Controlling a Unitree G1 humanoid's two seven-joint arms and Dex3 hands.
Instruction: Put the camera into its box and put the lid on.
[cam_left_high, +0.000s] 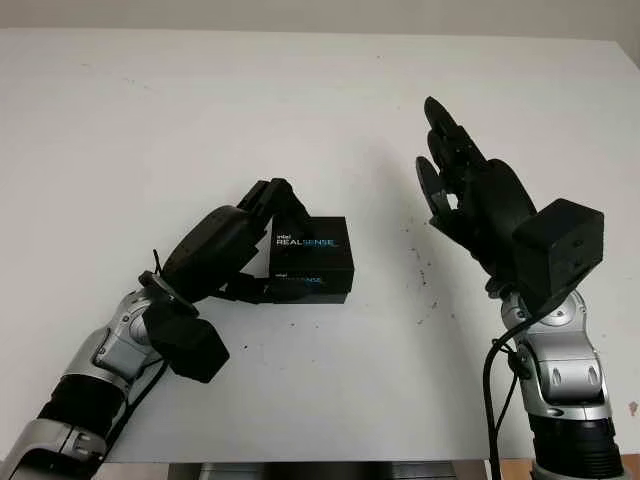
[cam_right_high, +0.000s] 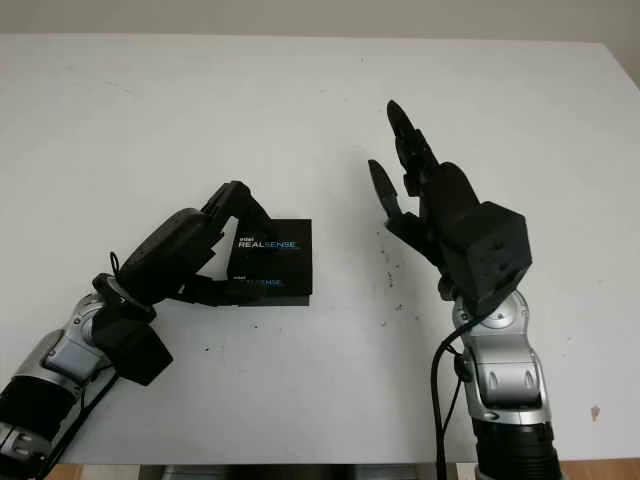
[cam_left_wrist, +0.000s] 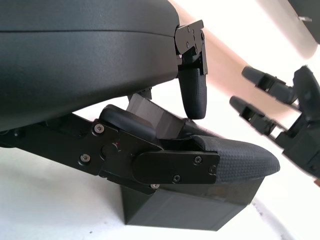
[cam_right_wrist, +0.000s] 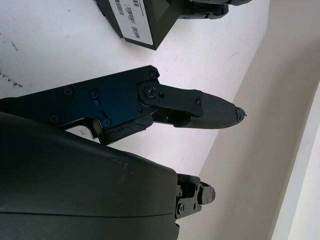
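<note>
A black box (cam_left_high: 312, 256) printed "Intel RealSense" lies on the white table (cam_left_high: 150, 120) left of the middle, with its lid on. What is inside it is hidden. My left hand (cam_left_high: 270, 242) is shut on the box from its left side. One finger (cam_left_wrist: 193, 96) presses the lid's top edge and the thumb (cam_left_wrist: 235, 160) lies along the near side wall. My right hand (cam_left_high: 440, 165) is raised above the table to the right of the box, open and holding nothing. The box's barcode label (cam_right_wrist: 131, 21) faces that hand.
A few small dark specks (cam_left_high: 425, 275) mark the table between the box and my right arm. The table's far edge (cam_left_high: 320, 32) runs along the back, with bare white surface around the box on all sides.
</note>
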